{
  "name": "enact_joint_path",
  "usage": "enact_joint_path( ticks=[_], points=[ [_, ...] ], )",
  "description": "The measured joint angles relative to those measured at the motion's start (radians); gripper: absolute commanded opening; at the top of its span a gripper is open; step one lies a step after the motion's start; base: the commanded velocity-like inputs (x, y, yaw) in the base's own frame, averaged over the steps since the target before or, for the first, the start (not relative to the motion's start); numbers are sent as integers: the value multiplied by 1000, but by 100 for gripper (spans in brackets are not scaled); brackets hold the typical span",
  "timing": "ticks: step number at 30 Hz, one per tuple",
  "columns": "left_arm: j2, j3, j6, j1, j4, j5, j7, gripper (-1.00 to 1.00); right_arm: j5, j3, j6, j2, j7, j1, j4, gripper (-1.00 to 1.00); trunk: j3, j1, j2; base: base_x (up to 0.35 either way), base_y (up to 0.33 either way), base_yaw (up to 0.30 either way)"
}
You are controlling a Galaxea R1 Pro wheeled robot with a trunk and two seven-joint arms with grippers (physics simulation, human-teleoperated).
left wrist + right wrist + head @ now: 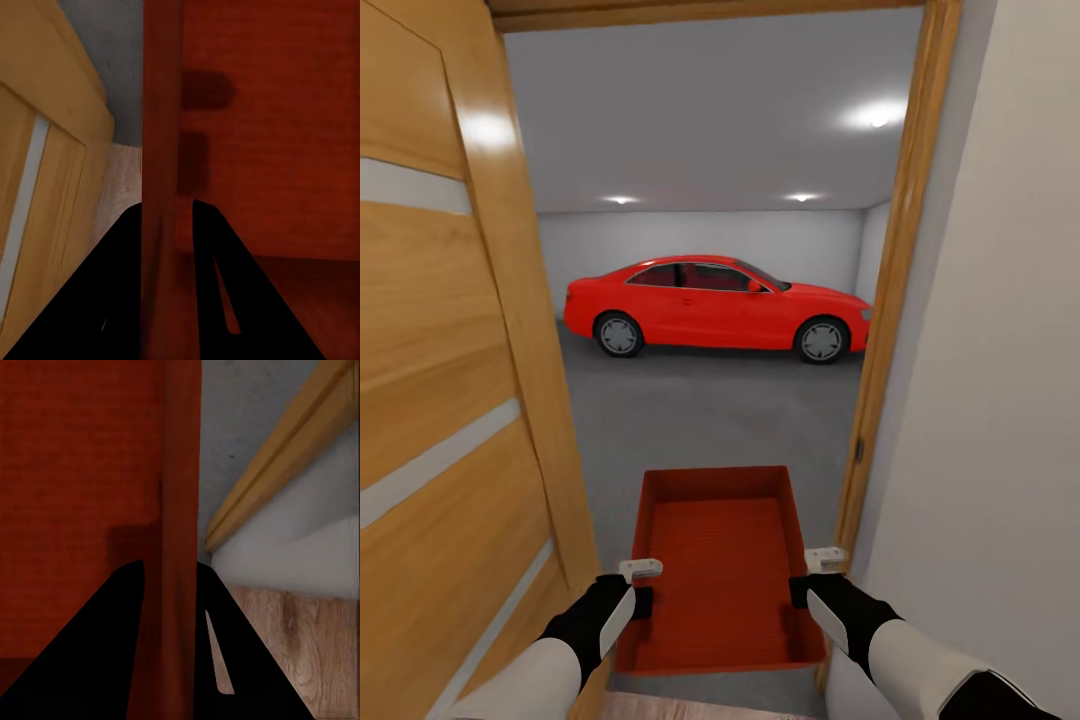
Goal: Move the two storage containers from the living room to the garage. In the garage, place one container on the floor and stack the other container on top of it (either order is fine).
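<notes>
I hold one orange-red storage container (pixel 722 570) level in front of me, in the doorway to the garage. My left gripper (pixel 641 590) is shut on its left wall (pixel 159 187). On the opposite wall (pixel 180 540) my right gripper (pixel 807 578) is shut as well. In both wrist views a black finger sits on each side of the thin wall. The bin is empty, with a ribbed bottom. Beyond it lies the dark grey garage floor (pixel 710 420).
An open wooden door (pixel 450 400) stands close on my left. The wooden door frame (pixel 885 330) and a white wall (pixel 990 400) are close on my right. A red car (pixel 715 305) is parked across the garage's far side. Light wood flooring (pixel 300 645) lies under me.
</notes>
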Motion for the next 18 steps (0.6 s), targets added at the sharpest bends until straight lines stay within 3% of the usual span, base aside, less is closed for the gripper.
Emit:
enact_joint_path(
  ticks=[3, 18],
  points=[
    [0, 0, 0, 0, 1, 0, 0, -100, 0, 0, 1, 0, 0, 0, 0, -100, 0, 0, 0, 0, 0, -205],
    [0, 0, 0, 0, 0, 0, 1, -100, 1, 0, 1, 0, 0, 0, 0, -100, 0, 0, 0, 0, 62, -4]
  ],
)
